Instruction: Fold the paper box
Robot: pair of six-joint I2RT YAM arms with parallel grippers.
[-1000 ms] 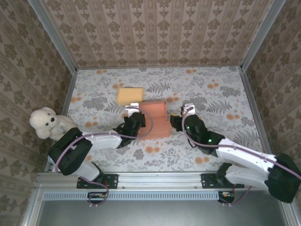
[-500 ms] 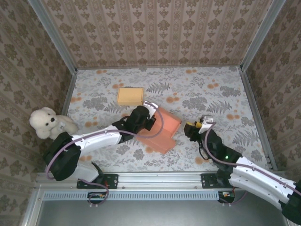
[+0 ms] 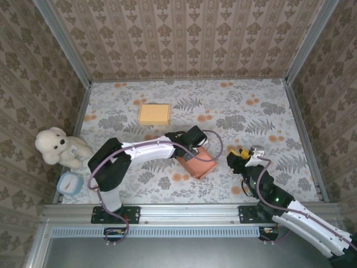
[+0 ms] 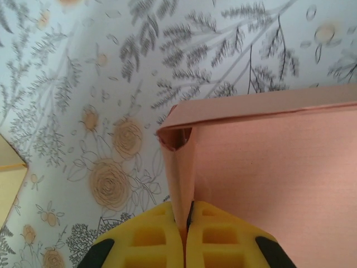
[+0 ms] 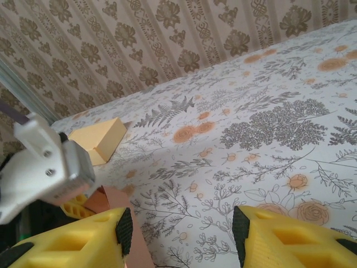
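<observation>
The paper box (image 3: 199, 165), salmon pink and only partly folded, lies on the flowered desk (image 3: 256, 111) right at the left end effector (image 4: 186, 237). That end effector's yellow fingers (image 4: 150, 237) are pressed fully together on one thin upright wall of it. Just ahead of those fingertips the wall meets a second raised wall at a folded corner, where a small dark pocket opens. What lies inside the pocket cannot be made out. From that corner the box's long top edge runs off to the end effector's right, climbing slightly, with a broad flat pink panel spreading below it. From overhead the box sits cornerwise to the desk edges, one corner aimed at the near rail. The arm covers its far part, so its long axis cannot be told for certain there. The right end effector (image 3: 250, 153) hovers well apart on the box's right side, its jaws about half spread and gripping nothing. In its wrist camera, the pink paper (image 5: 120, 215) shows just past its left finger. A closed yellow box (image 3: 154, 114), contents hidden, rests beyond and to the left of the left end effector. A teddy bear (image 3: 56, 147) sits far to that end effector's left by the wall.
</observation>
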